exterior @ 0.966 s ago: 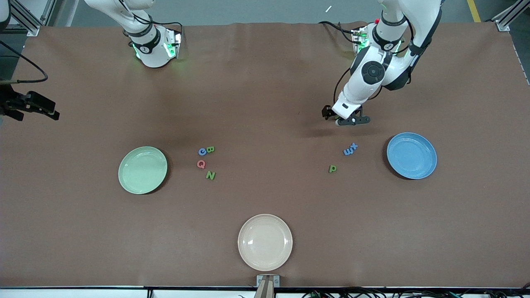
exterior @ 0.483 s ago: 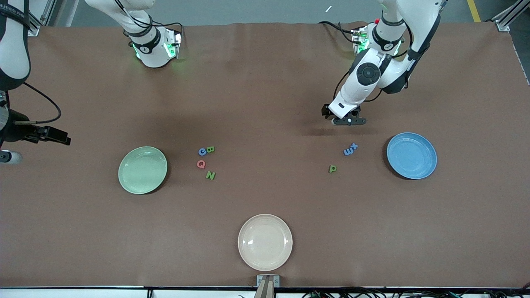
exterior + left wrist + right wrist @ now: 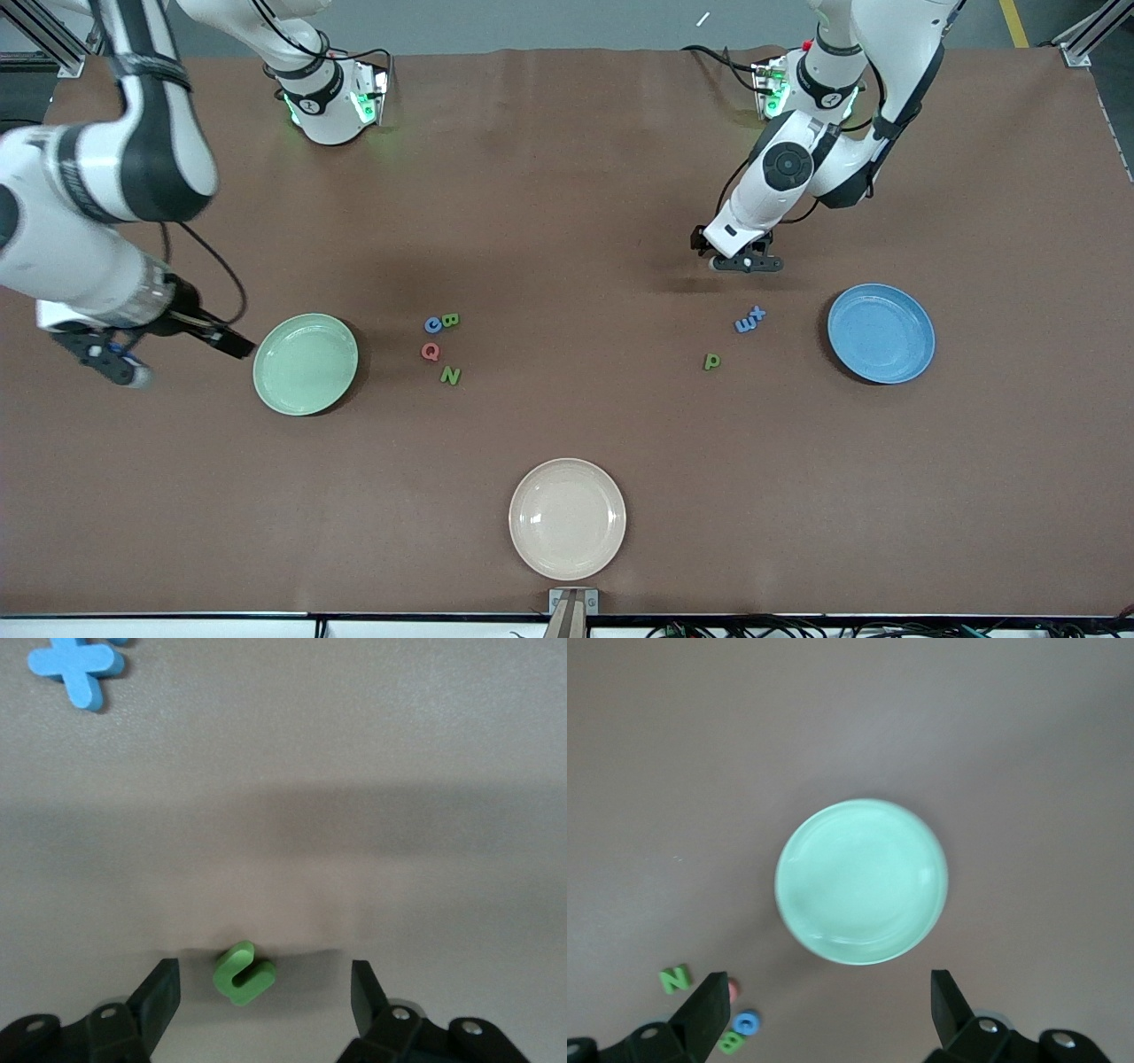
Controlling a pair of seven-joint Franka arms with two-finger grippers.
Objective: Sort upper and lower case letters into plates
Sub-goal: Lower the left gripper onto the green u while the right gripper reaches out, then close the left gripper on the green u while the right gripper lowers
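Between the left end effector's point(image 3: 746, 262) spread, empty fingers, low over the tabletop point(image 3: 567, 221), lies the green n point(image 3: 243, 973), not yet gripped; the right end effector point(image 3: 111, 361), likewise released, has swung in beside the pale green plate point(image 3: 305, 364); sorting looks ready to begin at both ends.

We find the left claw point(image 3: 747, 262) low over the n point(image 3: 244, 973), which lies on the table point(image 3: 567, 221) between its fingers. The x point(image 3: 757, 313) and m point(image 3: 745, 325) lie side by side nearer the camera, and the p point(image 3: 711, 361) nearer yet. The right claw point(image 3: 106, 361) hangs over the table beside one plate point(image 3: 306, 363), with O point(image 3: 432, 325), B point(image 3: 451, 320), Q point(image 3: 430, 352) and N point(image 3: 451, 376) clustered toward the left arm's end of that plate
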